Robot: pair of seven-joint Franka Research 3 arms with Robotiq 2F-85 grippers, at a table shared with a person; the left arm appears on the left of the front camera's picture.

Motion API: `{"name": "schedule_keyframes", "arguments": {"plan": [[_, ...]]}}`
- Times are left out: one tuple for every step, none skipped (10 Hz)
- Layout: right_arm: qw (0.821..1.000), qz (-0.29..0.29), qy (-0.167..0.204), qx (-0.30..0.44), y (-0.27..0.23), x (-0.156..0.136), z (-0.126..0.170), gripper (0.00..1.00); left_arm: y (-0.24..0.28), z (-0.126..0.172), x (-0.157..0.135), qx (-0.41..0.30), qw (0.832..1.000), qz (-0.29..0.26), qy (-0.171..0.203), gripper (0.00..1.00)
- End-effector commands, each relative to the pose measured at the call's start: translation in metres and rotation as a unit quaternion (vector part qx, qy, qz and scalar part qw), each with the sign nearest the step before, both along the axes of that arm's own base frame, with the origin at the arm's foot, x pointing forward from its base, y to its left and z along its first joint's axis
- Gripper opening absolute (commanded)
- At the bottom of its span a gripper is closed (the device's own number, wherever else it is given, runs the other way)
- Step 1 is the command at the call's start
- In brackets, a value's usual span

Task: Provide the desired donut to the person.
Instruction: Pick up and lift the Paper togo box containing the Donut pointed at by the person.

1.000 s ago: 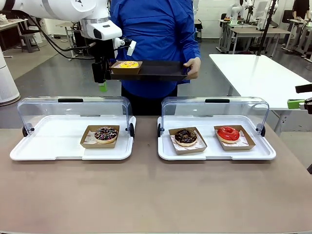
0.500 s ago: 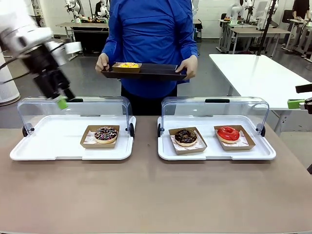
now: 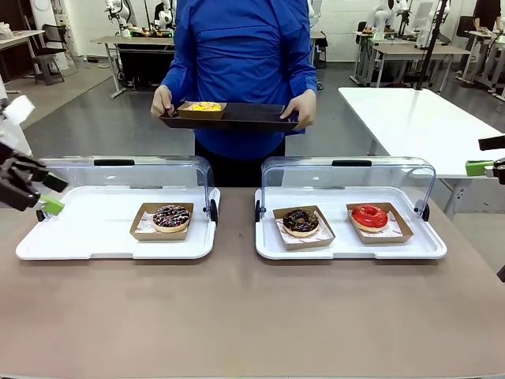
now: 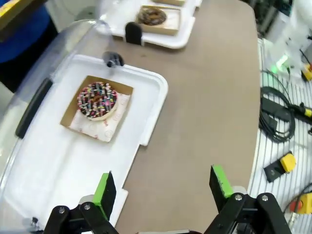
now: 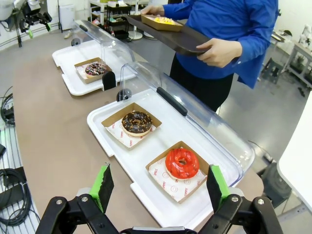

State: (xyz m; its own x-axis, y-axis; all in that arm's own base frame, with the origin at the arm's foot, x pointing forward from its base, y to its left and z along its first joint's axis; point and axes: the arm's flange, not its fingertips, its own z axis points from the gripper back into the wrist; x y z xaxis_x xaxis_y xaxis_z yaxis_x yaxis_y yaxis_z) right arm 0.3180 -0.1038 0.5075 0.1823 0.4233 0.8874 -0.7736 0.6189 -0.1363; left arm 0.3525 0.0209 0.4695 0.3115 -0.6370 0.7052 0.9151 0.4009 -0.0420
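1. Yellow donut [image 3: 207, 105]: yellow glaze, sitting in a shallow brown carton at the robot's-left end of a black tray [image 3: 252, 117]. The person [image 3: 237, 63] holds the tray level at the far side, one hand on each end, behind and above the cases.
2. Left gripper [image 3: 47, 194]: fingers spread wide, nothing between them. It sits at the outer end of the left case [image 3: 79, 229], beside the raised lid. In the wrist view one pad is over the white base and the other over bare table [image 3: 237, 316].
3. Right gripper [image 5: 158, 187]: fingers spread wide, empty, out past the outer end of the right case [image 5: 168, 117].
4. Both clear lids stand raised along the back edges, leaving the fronts open.
5. Left case: sprinkle donut [image 3: 171, 217]. Right case: chocolate donut [image 3: 300, 222] and red donut [image 3: 369, 215].
6. There is a narrow gap between the cases. The near half of the table is bare.
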Motion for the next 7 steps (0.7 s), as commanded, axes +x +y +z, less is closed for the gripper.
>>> {"name": "schedule_keyframes", "arguments": {"plan": [[1.0,0.004,-0.013,0.011,0.0,0.005,-0.002,1.0,0.02,-0.008,-0.012,-0.021,0.999,0.034,-0.036,1.0],[1.0,0.004,-0.013,0.011,0.0,0.005,-0.002,1.0,0.029,-0.005,-0.013,-0.023,0.998,0.046,-0.038,1.0],[1.0,0.004,-0.013,0.011,0.0,0.005,-0.002,1.0,0.033,-0.002,-0.012,-0.024,0.998,0.049,-0.041,1.0],[1.0,0.004,-0.013,0.011,0.0,0.005,-0.002,1.0,0.038,0.0,-0.008,-0.022,0.998,0.05,-0.039,1.0],[1.0,0.004,-0.013,0.011,0.0,0.005,-0.002,1.0,0.044,0.002,-0.003,-0.021,0.997,0.061,-0.036,1.0],[1.0,0.004,-0.013,0.011,0.0,0.005,-0.002,1.0,0.048,0.003,-0.002,-0.02,0.996,0.082,-0.036,1.0],[1.0,0.004,-0.013,0.011,0.0,0.005,-0.002,1.0,0.052,0.006,-0.003,-0.03,0.994,0.091,-0.048,1.0]]}}
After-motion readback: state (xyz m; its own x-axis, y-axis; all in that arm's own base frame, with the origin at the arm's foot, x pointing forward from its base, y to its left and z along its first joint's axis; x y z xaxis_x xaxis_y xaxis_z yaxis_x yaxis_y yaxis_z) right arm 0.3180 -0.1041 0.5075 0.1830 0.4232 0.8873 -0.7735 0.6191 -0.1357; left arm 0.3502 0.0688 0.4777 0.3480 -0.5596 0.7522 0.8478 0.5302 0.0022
